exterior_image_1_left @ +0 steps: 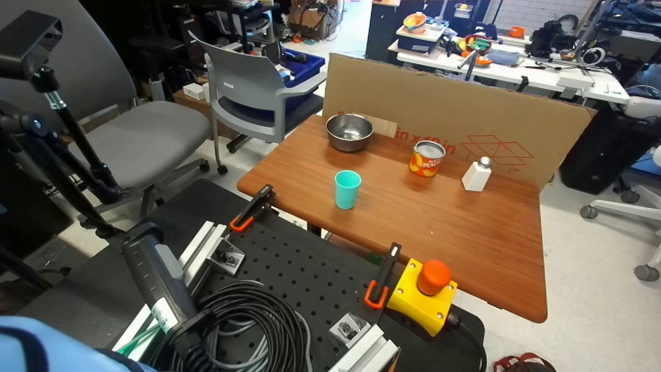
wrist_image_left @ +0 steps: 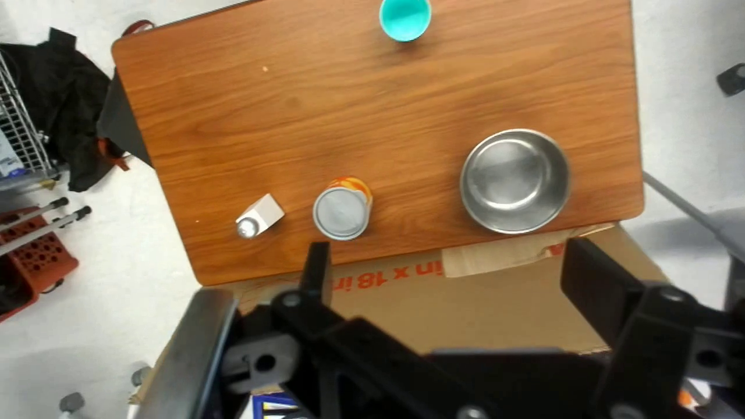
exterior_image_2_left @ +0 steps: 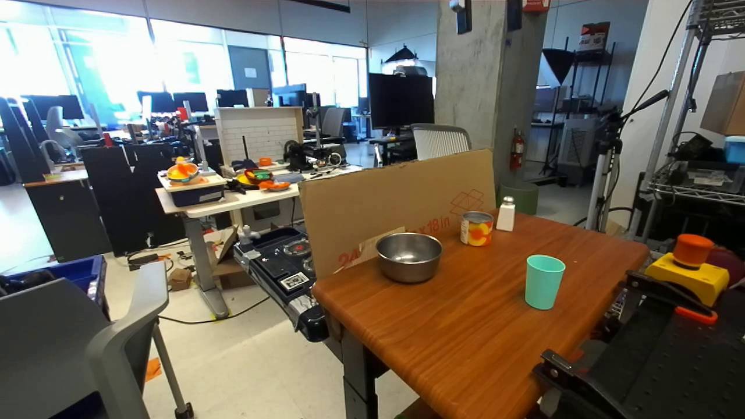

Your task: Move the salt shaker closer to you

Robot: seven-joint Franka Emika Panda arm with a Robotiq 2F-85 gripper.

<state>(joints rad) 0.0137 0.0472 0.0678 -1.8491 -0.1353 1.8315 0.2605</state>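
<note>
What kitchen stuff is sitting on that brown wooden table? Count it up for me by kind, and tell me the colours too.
Salt shaker, white with a silvery top: 1
Cup, teal: 1
Bowl, silvery metal: 1
Can, with an orange label: 1
Total: 4

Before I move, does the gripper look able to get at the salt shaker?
Probably yes: the gripper is open and empty, and nothing covers the salt shaker. The can beside it stands apart, though the cardboard behind could crowd a low approach.
</note>
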